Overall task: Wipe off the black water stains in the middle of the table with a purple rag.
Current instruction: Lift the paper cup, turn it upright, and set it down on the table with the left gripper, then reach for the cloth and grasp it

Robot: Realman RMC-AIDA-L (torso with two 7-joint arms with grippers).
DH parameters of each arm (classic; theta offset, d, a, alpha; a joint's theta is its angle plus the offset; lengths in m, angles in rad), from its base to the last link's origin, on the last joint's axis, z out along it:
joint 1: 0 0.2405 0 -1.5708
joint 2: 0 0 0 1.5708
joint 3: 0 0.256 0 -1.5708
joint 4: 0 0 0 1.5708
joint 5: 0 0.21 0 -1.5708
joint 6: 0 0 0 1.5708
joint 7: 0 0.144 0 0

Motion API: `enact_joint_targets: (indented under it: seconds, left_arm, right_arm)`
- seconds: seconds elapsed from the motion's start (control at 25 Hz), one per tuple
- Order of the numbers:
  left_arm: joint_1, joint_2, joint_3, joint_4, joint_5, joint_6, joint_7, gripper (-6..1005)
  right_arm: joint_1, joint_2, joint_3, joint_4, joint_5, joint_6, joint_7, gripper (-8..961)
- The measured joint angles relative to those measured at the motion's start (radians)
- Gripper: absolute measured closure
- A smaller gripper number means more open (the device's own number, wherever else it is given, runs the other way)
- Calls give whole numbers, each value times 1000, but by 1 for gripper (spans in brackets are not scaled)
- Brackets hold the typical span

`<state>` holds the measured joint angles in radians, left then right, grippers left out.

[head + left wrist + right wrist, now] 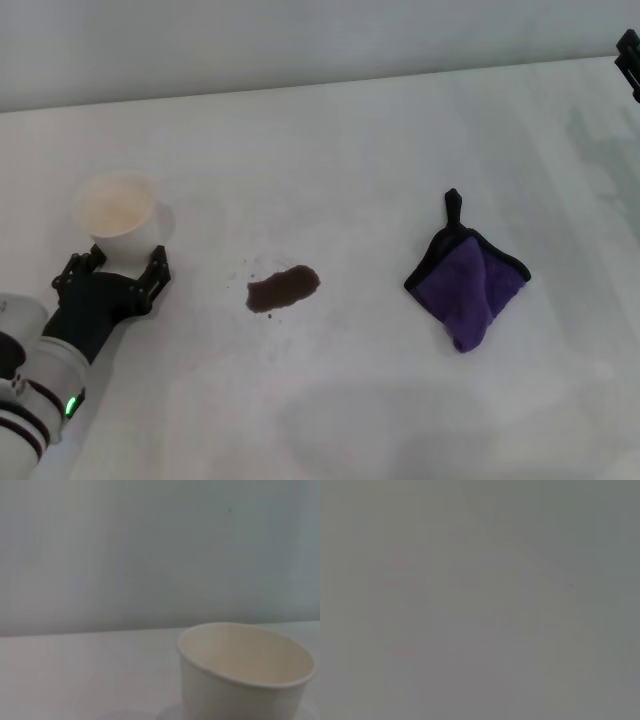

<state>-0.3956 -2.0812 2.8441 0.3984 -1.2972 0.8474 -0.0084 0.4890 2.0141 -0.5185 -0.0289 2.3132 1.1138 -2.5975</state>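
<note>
Centrally, oblong dark stains [283,289]; crumpled soft purple rag [466,282] beside; left gripper [113,270] wide in front of paper cup [118,213].

- The black water stains [283,289] lie on the table [330,130], near its middle, straight ahead of me.
- The purple rag [467,284] sits on the table at 3 o'clock from the stains, well apart from them — its loop tab [453,206] points to 12 o'clock.
- The paper cup [118,217] stands at 10 o'clock from the stains.
- My left gripper [112,275] is at 6 o'clock from the cup, just beside its base, one finger on either side.
- My right gripper [628,58] is at 1 o'clock from the rag, well apart, at the far edge.
</note>
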Motion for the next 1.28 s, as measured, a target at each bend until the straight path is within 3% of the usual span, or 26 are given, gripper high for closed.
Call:
enact_joint_targets:
  seconds: [0.48, 0.68, 1.28]
  left_arm:
    - [3, 1, 0, 25, 18, -9, 2, 211]
    - [19, 1, -1, 26, 19, 6, 4, 135]
    - [129, -1, 0, 23, 38, 228, 3, 128]
  right_arm:
    - [-2, -2, -13, -14, 0, 2, -5, 159]
    - [-3, -2, -14, -25, 0, 1, -7, 159]
    - [-4, -3, -23, -48, 0, -5, -10, 159]
